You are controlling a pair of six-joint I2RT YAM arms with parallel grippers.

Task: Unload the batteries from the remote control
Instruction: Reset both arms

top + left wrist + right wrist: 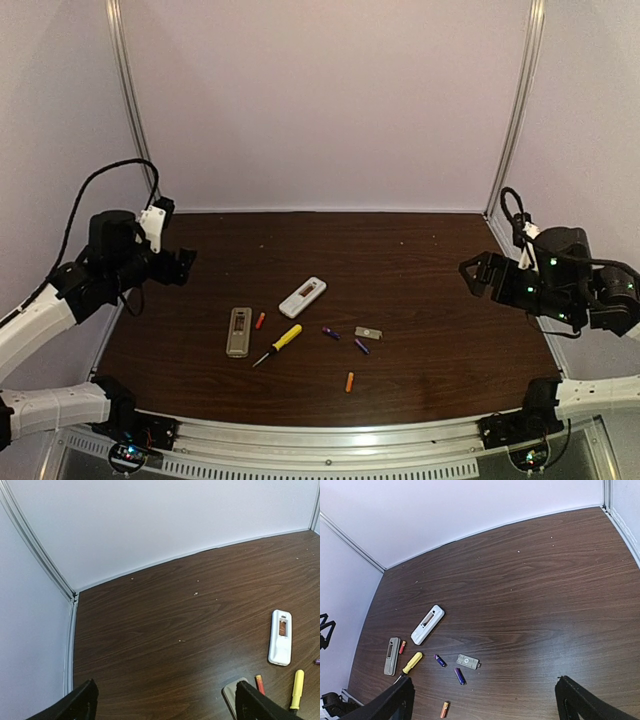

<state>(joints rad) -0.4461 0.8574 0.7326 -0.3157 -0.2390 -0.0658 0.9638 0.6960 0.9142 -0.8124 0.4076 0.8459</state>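
Note:
Two remotes lie back-up with their battery bays uncovered: a white remote control [302, 296] [280, 637] [427, 624] and a grey one [238, 332] [392, 655]. Loose batteries lie on the table: a red battery [260, 320] [402, 647] [260, 684], two purple batteries [330, 333] [361, 346] [440, 660] [460, 676], and an orange battery [349, 381] [444, 709]. My left gripper [185, 263] [165, 705] hovers open at the table's left edge. My right gripper [470, 272] [485, 700] hovers open at the right side. Both are empty and well away from the objects.
A yellow-handled screwdriver [280, 343] [411, 663] [297, 684] lies between the grey remote and the purple batteries. A small grey cover plate [368, 332] [468, 661] rests beside them. White walls with metal corner rails [132, 100] enclose the dark wooden table [420, 260].

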